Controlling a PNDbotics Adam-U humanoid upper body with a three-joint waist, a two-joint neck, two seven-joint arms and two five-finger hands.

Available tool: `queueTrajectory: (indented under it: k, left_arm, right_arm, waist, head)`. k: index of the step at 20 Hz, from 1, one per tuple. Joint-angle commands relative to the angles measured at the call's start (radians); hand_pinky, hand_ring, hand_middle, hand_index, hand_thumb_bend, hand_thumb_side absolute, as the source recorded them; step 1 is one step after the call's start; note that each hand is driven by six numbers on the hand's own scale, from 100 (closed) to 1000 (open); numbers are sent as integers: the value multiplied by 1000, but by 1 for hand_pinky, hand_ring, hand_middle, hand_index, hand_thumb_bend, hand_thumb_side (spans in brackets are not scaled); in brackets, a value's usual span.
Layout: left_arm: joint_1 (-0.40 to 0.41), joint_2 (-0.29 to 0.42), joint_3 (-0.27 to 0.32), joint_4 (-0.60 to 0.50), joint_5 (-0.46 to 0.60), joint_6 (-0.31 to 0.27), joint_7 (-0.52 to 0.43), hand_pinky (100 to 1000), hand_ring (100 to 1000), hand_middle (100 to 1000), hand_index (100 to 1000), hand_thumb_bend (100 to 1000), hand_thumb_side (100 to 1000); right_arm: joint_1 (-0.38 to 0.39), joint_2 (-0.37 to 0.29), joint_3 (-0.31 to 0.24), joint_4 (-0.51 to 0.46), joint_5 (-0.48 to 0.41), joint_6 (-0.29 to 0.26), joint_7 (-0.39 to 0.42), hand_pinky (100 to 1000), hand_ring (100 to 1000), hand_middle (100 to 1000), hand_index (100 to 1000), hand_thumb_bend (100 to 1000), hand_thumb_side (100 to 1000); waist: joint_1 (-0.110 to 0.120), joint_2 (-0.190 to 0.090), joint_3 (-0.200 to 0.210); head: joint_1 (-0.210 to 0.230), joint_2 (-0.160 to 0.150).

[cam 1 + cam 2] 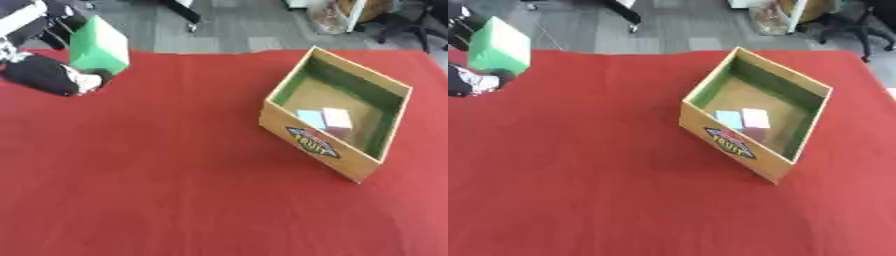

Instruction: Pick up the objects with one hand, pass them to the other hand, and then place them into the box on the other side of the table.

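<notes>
Green block (98, 45): rigid, prob. light, smooth flat faces; take by opposite sides. Left hand (52, 75) holding it, above the table. Box (363, 165) on the right.

1. A green block (98, 46) sits at the upper left, held in the left hand (52, 75), whose dark fingers (98, 77) curl beneath it.
2. A wooden box (337, 116) stands askew on the red tabletop (157, 175) at right.
3. Inside lie a pale blue block (309, 119) and a pink block (337, 121), touching.
</notes>
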Motion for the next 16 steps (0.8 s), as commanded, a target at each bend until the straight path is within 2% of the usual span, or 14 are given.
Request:
queueTrajectory:
  k: [1,2,9,16]
  left_arm:
    - [-4,-38,-13,-29,10,-23,29,746,675,616,508,137,100]
    - [1,-52,-19,-31,11,-31,38,745,674,615,508,100,107]
    - [44,-133,-56,-21,28,-60,98,718,623,591,506,100,149]
    - [54,-227,-105,9,16,-121,163,706,612,581,505,100,160]
  right_arm:
    - [-32,-25,14,5,4,-20,57,903,1000,881,988,100,470]
    - [-39,-21,20,8,8,-18,66,903,1000,881,989,100,470]
    - [-64,-1,62,33,49,-33,122,903,1000,883,993,100,470]
    - [-95,27,104,59,82,-44,173,904,1000,887,999,100,470]
  waist:
    - [-1,-23,7]
    - [-1,-24,11]
    - [-2,-29,37]
    - [-9,-33,55]
  head:
    - [-23,7]
    - [-29,7]
    - [-73,18]
    - [-113,31]
